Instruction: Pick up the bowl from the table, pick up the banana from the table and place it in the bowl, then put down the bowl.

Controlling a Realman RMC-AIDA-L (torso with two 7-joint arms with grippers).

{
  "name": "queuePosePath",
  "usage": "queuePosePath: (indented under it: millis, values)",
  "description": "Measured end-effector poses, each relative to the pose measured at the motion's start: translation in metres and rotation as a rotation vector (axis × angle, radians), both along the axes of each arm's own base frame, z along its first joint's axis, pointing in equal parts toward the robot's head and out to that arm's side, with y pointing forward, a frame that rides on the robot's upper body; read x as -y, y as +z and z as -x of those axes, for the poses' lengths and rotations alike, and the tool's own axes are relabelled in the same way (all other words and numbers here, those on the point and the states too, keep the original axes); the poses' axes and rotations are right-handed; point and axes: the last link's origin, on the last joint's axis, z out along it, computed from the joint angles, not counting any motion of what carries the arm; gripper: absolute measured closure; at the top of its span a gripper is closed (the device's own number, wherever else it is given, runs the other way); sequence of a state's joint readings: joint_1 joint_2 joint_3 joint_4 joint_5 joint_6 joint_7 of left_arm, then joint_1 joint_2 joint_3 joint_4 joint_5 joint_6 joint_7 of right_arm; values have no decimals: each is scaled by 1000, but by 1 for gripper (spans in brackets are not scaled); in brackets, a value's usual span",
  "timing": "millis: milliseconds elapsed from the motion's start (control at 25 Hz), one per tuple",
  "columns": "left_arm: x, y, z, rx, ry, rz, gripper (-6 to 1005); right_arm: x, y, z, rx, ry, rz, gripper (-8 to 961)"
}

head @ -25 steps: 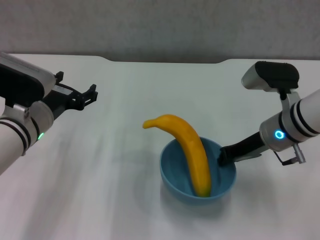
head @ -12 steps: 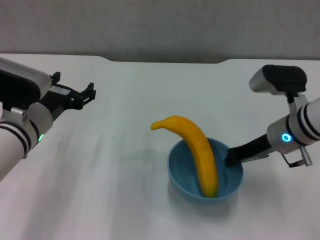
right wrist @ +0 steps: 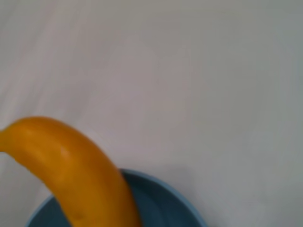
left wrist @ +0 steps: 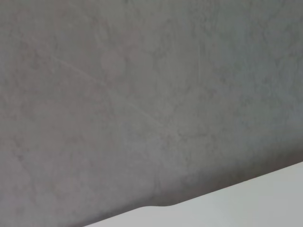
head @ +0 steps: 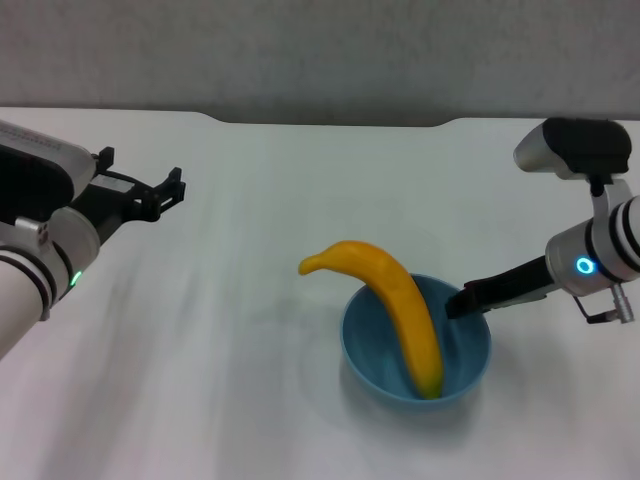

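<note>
The light-blue bowl is at the right centre of the white table. The yellow-orange banana lies in it, its lower end on the bowl's floor and its stem end sticking out over the far left rim. My right gripper is just opening at the bowl's right rim. I cannot tell whether the bowl rests on the table or hangs just above it. The right wrist view shows the banana and the bowl's rim close up. My left gripper is open and empty above the table's left side.
The table's far edge has a shallow notch in front of a grey wall. The left wrist view shows only that wall and a strip of table edge.
My right gripper has carried the bowl with the banana to the right and slightly nearer. My left gripper has drawn back a little to the left.
</note>
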State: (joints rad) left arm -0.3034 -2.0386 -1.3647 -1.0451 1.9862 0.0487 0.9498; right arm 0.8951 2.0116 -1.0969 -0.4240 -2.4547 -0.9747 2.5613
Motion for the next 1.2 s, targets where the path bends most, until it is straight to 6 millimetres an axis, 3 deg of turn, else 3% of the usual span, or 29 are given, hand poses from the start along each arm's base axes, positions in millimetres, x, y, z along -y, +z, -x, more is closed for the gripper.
queuePosePath:
  millis: [80, 160, 360, 640, 720, 760, 1000, 1200]
  values:
    - [0, 0, 1, 6, 4, 1, 94, 0, 4, -1, 27, 46, 5, 745]
    - [1, 0, 1, 30, 14, 2, 94, 0, 7, 1, 47, 81, 16, 509]
    - [2, 2, 3, 38, 20, -1, 93, 1, 16, 7, 20, 112, 6, 314]
    - [5, 4, 8, 58, 40, -13, 93, 20, 59, 14, -105, 183, -106, 48]
    - [7, 7, 10, 87, 54, -29, 93, 29, 75, 11, -114, 207, -150, 47]
    - [8, 11, 10, 109, 61, -43, 93, 39, 93, 4, -122, 251, -219, 46]
    - [13, 17, 16, 142, 86, -67, 94, 55, 123, -9, -288, 414, -454, 42]
    - [15, 17, 19, 130, 89, -73, 94, 74, 139, -49, -470, 490, -724, 46]
